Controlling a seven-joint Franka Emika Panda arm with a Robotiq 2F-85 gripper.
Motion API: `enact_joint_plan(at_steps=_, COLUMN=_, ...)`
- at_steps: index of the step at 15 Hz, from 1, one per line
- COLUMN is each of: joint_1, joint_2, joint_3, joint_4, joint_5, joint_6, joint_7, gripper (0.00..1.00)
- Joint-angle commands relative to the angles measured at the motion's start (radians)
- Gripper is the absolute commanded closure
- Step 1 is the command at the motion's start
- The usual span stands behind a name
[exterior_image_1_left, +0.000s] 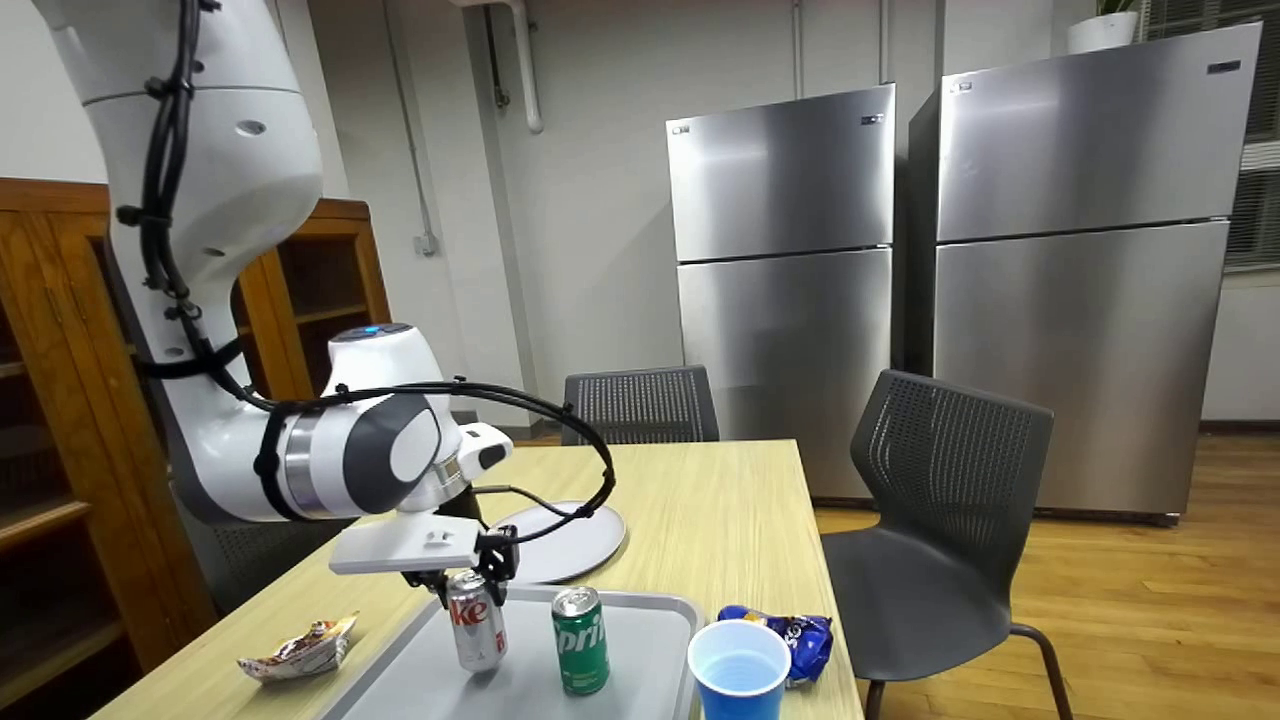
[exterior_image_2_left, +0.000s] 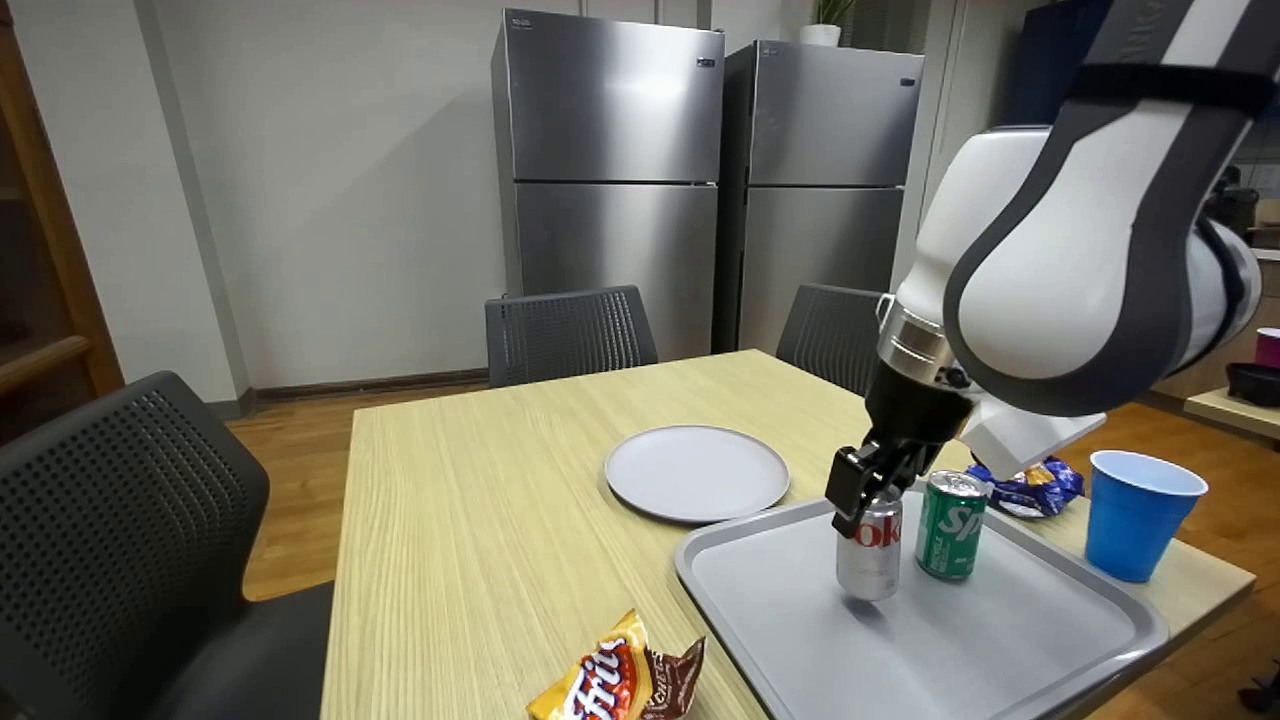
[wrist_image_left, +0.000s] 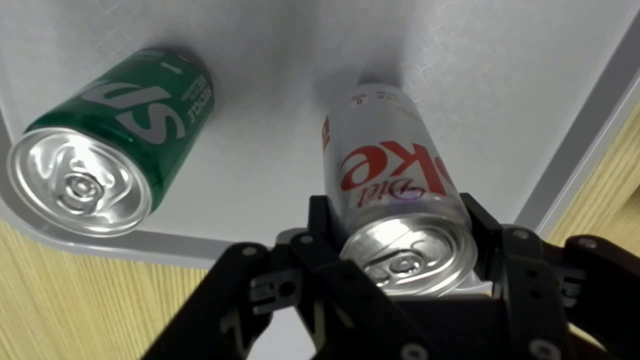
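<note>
Two steel fridges (exterior_image_2_left: 610, 240) stand by the back wall (exterior_image_2_left: 350, 150), beyond a pale wooden table (exterior_image_2_left: 480, 520) whose nearest part is cut off in both exterior views. A grey tray (exterior_image_2_left: 990, 640) lies on the table, also cropped by the bottom of both. Near the tray's far edge, the gripper (wrist_image_left: 395, 210) clasps a silver soda can (exterior_image_2_left: 868, 570) by its upper part, its fingers (wrist_image_left: 319, 215) against both sides. The can sits between the fingers and extends below them, close to upright over the tray; whether its base touches the tray is hard to tell. In both exterior views the fingers hide some of its lettering. A green soda can (exterior_image_1_left: 581, 650) stands just beside it on the tray, nearer the far right corner and clear of the gripper; in the wrist view only part of its name shows. Past the far edge lies a round plate (exterior_image_1_left: 570, 555), partly covered by the gripper in an exterior view. Outside the tray's left edge is a snack bag (exterior_image_2_left: 610, 675), cut off at the bottom in an exterior view. Between the tray's right edge and the table's right edge, a blue cup (exterior_image_1_left: 742, 670), its base out of sight in an exterior view, hides part of a crumpled packet (exterior_image_1_left: 808, 645) whose print is hard to make out.
</note>
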Motion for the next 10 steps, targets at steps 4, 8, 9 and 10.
enact_joint_plan(at_steps=4, joint_1=-0.119, joint_2=0.05, joint_3=0.09, joint_4=0.026, joint_5=-0.023, joint_6=0.048, joint_7=-0.036, gripper=0.62)
enact_joint_plan(at_steps=8, joint_1=-0.151, joint_2=0.064, joint_3=0.107, joint_4=0.027, joint_5=-0.037, joint_6=0.069, joint_7=-0.048, gripper=0.62)
enact_joint_plan(at_steps=9, joint_1=-0.157, joint_2=0.067, joint_3=0.109, joint_4=0.026, joint_5=-0.042, joint_6=0.076, joint_7=-0.052, gripper=0.62)
enact_joint_plan(at_steps=10, joint_1=-0.161, joint_2=0.07, joint_3=0.109, joint_4=0.026, joint_5=-0.05, joint_6=0.082, joint_7=-0.056, gripper=0.62)
